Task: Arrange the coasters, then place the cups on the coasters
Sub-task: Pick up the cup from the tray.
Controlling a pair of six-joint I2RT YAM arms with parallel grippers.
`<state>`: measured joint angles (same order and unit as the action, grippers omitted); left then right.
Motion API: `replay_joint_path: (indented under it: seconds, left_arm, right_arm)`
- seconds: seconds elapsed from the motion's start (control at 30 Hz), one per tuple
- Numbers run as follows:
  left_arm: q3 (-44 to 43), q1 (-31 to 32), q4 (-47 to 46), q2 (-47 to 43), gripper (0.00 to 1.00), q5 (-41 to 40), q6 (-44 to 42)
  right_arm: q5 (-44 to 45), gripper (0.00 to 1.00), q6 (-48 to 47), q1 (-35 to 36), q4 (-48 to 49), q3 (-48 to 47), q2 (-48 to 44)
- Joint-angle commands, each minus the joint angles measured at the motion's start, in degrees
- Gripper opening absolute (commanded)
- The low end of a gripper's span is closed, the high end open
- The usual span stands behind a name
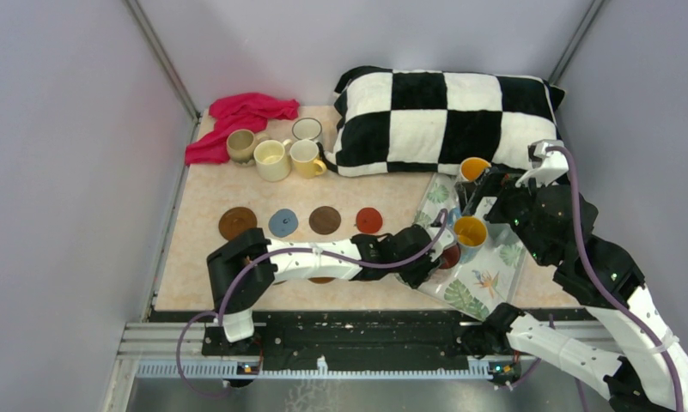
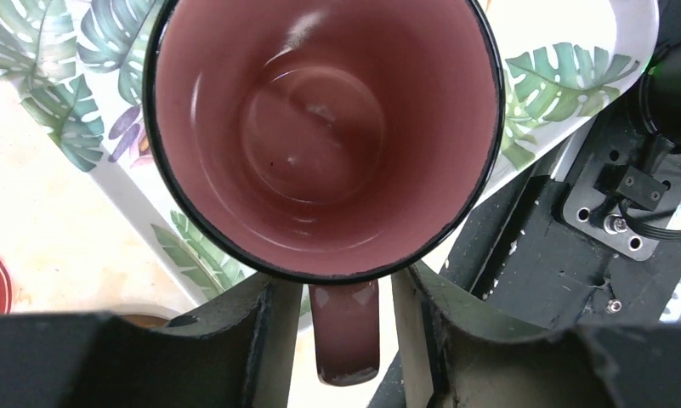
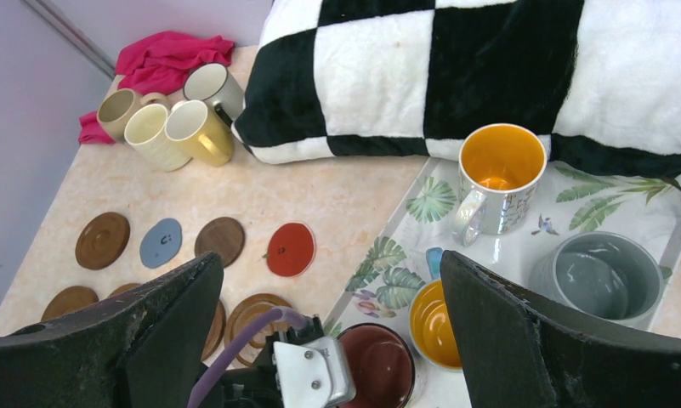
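A maroon cup (image 2: 320,136) with a black rim stands on the leaf-print tray (image 2: 566,51). My left gripper (image 2: 341,291) is at its handle (image 2: 345,331), one finger on each side with a small gap both ways, and it is closing. The same cup (image 1: 448,256) shows by the tray's near-left corner. My right gripper (image 3: 330,272) hangs wide open above the tray, holding nothing. Brown (image 1: 238,222), blue (image 1: 283,223), brown (image 1: 325,220) and red (image 1: 368,221) coasters lie in a row. More brown coasters (image 3: 256,316) lie nearer, partly under the left arm.
Several mugs (image 1: 271,160) stand at the back left beside a pink cloth (image 1: 241,116). On the tray (image 1: 486,275) are an orange-lined mug (image 3: 500,178), a yellow-lined light-blue cup (image 3: 437,323) and a grey cup (image 3: 604,276). A checkered pillow (image 1: 447,120) lies behind the tray.
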<state>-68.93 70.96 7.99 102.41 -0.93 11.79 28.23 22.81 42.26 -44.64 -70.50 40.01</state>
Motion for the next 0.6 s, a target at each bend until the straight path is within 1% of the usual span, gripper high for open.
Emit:
replay_joint_path:
  seconds: [0.0,0.1,0.17,0.27,0.33,0.37,0.57]
  left_arm:
    - [-2.9,0.49,-0.17,0.78,0.48,-0.4,-1.41]
    - [-3.24,0.5,0.16,1.16,0.39,-1.32,-1.59]
    - [-3.23,0.58,0.42,1.08,0.32,-1.61,-1.6]
    - [-3.11,0.64,0.28,0.52,0.18,-1.71,-1.88]
    - [-3.02,0.67,0.31,0.15,0.05,-1.7,-2.03]
    - [-2.92,0.67,0.17,-0.18,0.0,-1.64,-2.11]
    - [-1.42,0.72,-2.17,-3.35,0.0,-1.39,-1.95]
  right_arm:
    - [0.43,0.99,0.34,0.23,0.65,-0.25,-0.46]
    - [0.41,0.99,0.18,0.2,0.83,-0.2,-0.14]
    - [0.4,0.99,0.05,0.22,0.94,-0.31,-0.05]
    - [0.33,0.99,-0.11,0.25,1.04,-0.22,-0.08]
    - [0.39,0.99,-0.13,0.26,1.05,-0.29,-0.07]
    - [0.46,0.99,-0.21,0.22,1.03,-0.32,-0.1]
    - [0.75,0.99,-0.22,0.27,0.94,-0.2,-0.11]
